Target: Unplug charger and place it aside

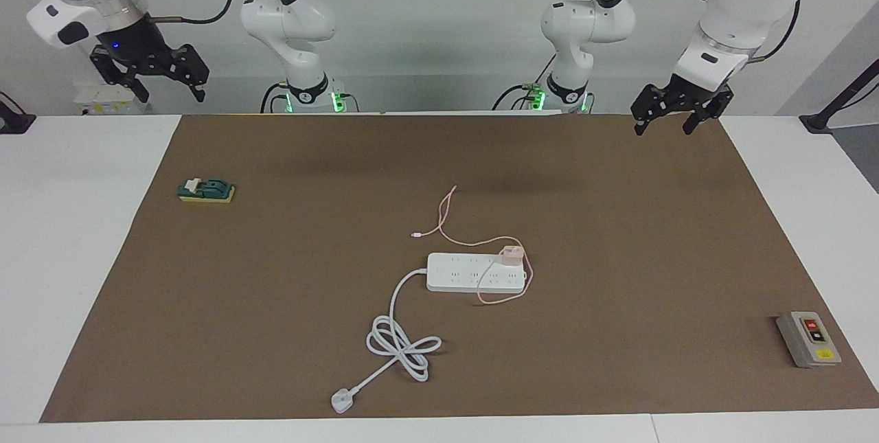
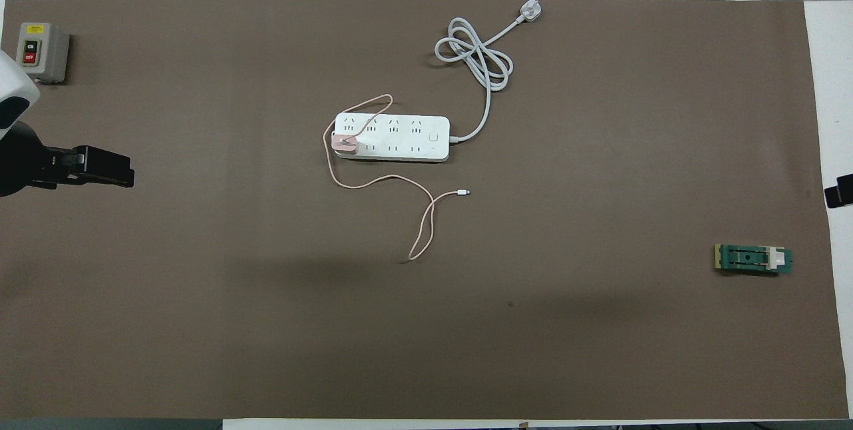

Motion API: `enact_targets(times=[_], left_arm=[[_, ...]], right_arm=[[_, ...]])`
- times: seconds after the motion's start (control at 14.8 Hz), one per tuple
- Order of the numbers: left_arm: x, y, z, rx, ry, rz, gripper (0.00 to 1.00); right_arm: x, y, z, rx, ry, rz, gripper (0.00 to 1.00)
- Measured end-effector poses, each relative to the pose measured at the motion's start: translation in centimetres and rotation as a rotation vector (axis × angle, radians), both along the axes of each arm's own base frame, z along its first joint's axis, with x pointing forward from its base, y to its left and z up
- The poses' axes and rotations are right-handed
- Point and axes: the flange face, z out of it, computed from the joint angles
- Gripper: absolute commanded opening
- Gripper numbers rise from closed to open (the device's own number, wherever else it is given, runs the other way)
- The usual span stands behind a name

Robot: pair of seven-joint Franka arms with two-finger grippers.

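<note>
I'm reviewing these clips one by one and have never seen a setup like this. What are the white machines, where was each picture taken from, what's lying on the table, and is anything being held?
The white machines are two robot arms, each ending in a two-finger gripper. One picture looks across the table at them; the other looks down from above their end.

On the brown mat lies a white power strip with a coiled cord. A pink charger is plugged into the strip's end toward the left arm, its thin cable trailing toward the robots. A grey switch box and a green block sit near opposite ends.

Nothing is held. The left gripper is open and raised over the mat's edge; the right gripper waits, raised off the mat.
</note>
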Motion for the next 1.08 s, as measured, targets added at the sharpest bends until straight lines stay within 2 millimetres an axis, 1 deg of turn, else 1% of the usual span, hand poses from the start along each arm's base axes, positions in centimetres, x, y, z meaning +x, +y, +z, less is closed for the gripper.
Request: enact_targets(times=[0.81,0.94,1.08], left_arm=[[0.01,0.10,0.00,0.000,0.000,0.002,1.00],[0.01,0.11,0.00,0.000,0.000,0.002,1.00],[0.00,0.12,-0.01,0.000,0.001,0.002,1.00]], right_arm=[[-0.05,-0.04,0.06,0.000,-0.001,-0.003,1.00],[-0.04,0.03,0.00,-0.004,-0.001,-0.049,1.00],[0.14,0.53,-0.69,-0.011,0.002,-0.134,1.00]])
